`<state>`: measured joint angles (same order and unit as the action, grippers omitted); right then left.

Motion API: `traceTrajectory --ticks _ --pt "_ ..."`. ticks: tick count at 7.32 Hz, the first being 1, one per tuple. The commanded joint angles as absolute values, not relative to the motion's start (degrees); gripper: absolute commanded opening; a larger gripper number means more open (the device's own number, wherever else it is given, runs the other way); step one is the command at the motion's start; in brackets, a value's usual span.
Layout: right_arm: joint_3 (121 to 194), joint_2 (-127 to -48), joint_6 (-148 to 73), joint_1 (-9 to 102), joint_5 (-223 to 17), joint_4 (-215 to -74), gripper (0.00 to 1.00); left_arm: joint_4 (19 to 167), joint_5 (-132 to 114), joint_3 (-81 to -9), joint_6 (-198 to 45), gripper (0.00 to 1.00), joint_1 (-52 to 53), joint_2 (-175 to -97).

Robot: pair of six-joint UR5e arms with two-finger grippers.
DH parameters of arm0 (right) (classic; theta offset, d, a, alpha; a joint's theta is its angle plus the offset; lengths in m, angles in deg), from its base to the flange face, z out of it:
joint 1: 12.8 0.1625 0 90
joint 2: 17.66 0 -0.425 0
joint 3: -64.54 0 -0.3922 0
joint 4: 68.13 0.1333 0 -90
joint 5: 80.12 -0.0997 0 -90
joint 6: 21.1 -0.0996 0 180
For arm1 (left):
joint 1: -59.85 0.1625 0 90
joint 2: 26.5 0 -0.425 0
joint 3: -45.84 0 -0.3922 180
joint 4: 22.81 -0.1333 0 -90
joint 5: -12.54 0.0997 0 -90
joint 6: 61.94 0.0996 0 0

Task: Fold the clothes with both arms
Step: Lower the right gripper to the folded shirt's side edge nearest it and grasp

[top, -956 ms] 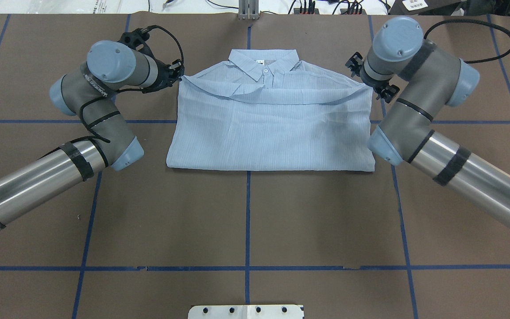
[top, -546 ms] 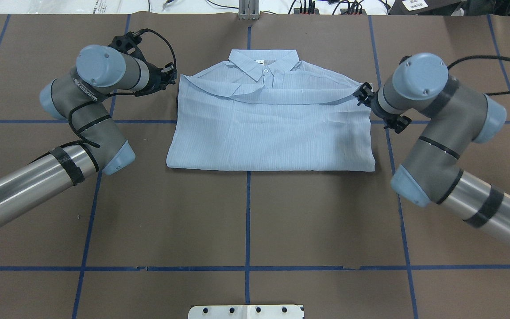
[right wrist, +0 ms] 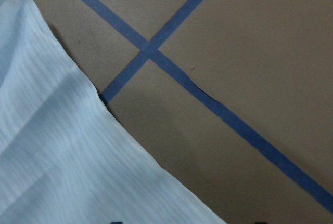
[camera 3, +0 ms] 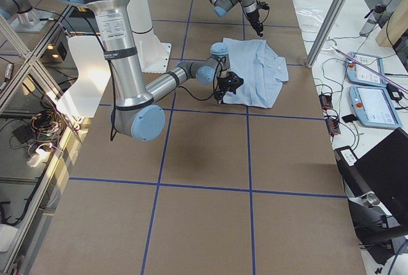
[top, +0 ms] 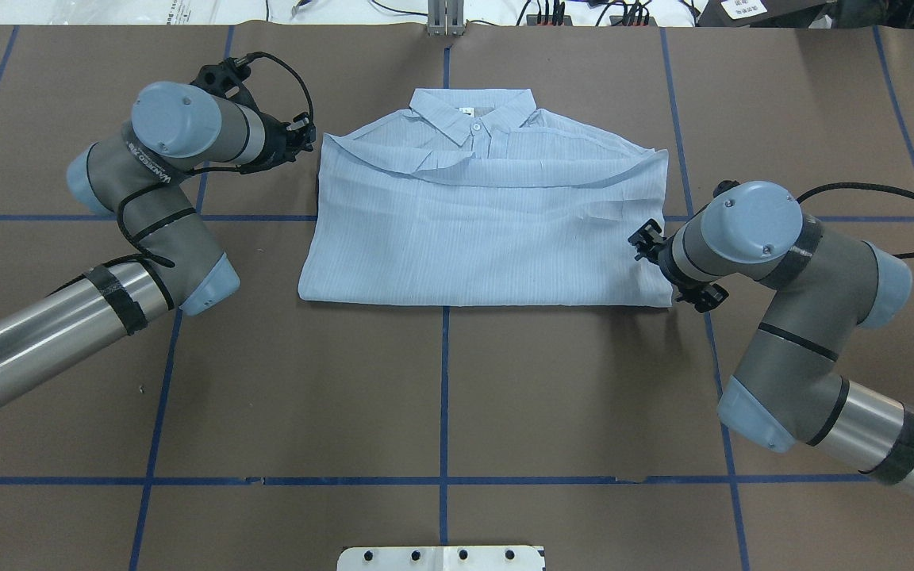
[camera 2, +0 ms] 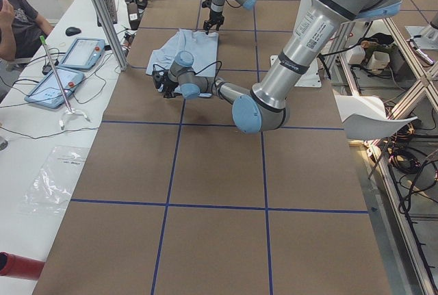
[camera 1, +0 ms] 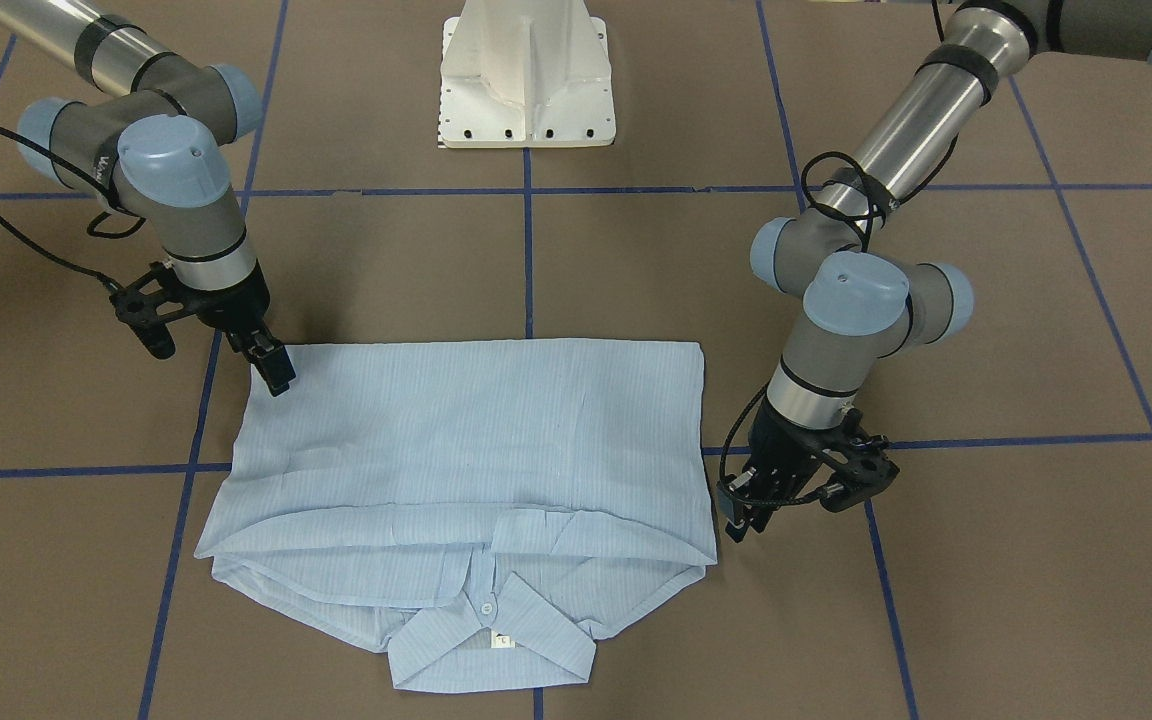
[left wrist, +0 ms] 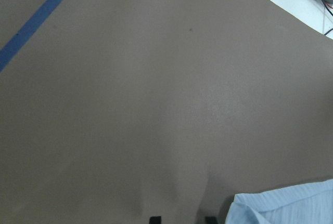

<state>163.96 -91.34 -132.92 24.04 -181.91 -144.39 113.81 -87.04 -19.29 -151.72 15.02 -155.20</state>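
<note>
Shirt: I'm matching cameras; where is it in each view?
Front-facing: shirt centre, collar bottom.
Overhead: shirt upper centre.
Exterior left: shirt upper middle.
Exterior right: shirt upper middle.
Left wrist: shirt bottom right corner.
Right wrist: shirt left, bottom.
Shared landmark: blue tape.

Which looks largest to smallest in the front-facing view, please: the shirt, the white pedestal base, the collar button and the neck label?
1. shirt
2. white pedestal base
3. collar button and neck label: both tiny, too alike to rank.
</note>
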Motion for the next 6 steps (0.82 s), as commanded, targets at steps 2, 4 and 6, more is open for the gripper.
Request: traceTrajectory --ticks 2,4,6 --pt "164.20 -91.48 -134.22 23.59 -182.07 -144.68 0.48 113.51 -86.95 -19.64 -151.76 0.40 15.03 -155.17" --pt "164.38 -92.01 -134.31 23.59 -183.21 -144.60 0.33 113.51 -86.95 -19.64 -151.85 0.40 15.03 -155.17" --pt "164.91 -92.54 -134.39 23.59 -184.36 -144.60 0.00 113.51 -86.95 -19.72 -151.85 0.40 15.03 -155.17"
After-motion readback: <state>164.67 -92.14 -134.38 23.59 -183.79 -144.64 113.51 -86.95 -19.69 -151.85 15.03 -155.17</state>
